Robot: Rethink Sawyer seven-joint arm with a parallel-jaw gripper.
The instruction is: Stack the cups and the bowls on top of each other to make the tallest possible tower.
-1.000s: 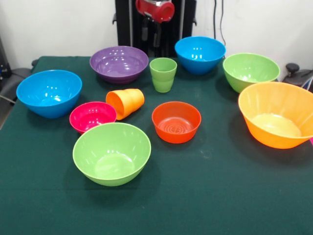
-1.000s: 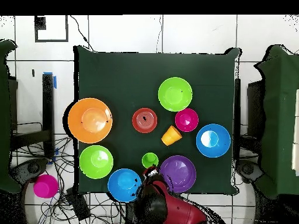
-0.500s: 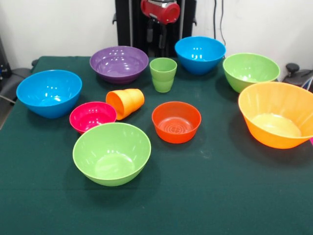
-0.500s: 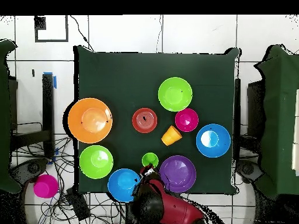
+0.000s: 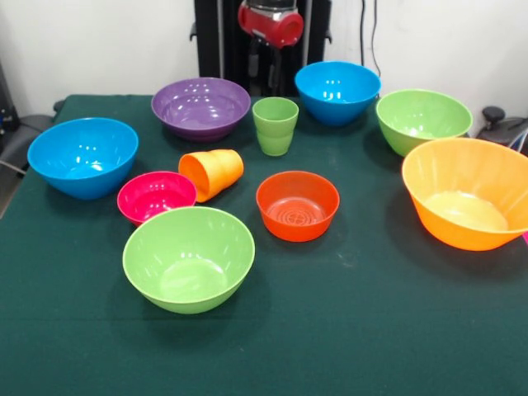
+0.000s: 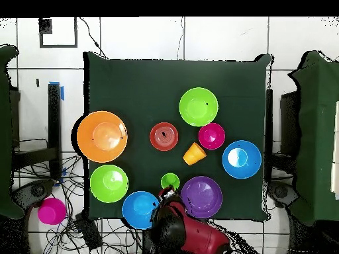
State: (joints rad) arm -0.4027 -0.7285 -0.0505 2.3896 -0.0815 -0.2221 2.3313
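Note:
Nothing is stacked; every piece stands alone on the green table. The light green cup is upright, and the orange cup lies on its side. Around them sit the purple bowl, two blue bowls, two green bowls, the magenta bowl, the orange-red bowl and the large orange bowl. My gripper hangs under the red arm head, just behind the green cup, between the purple and far blue bowls, holding nothing that I can see.
A magenta round object lies on the floor off the table's corner, beside cables. The large orange bowl reaches the table's edge. Open cloth stretches along the side away from the arm.
The red arm head has shifted slightly sideways near the green cup. No cup or bowl has moved.

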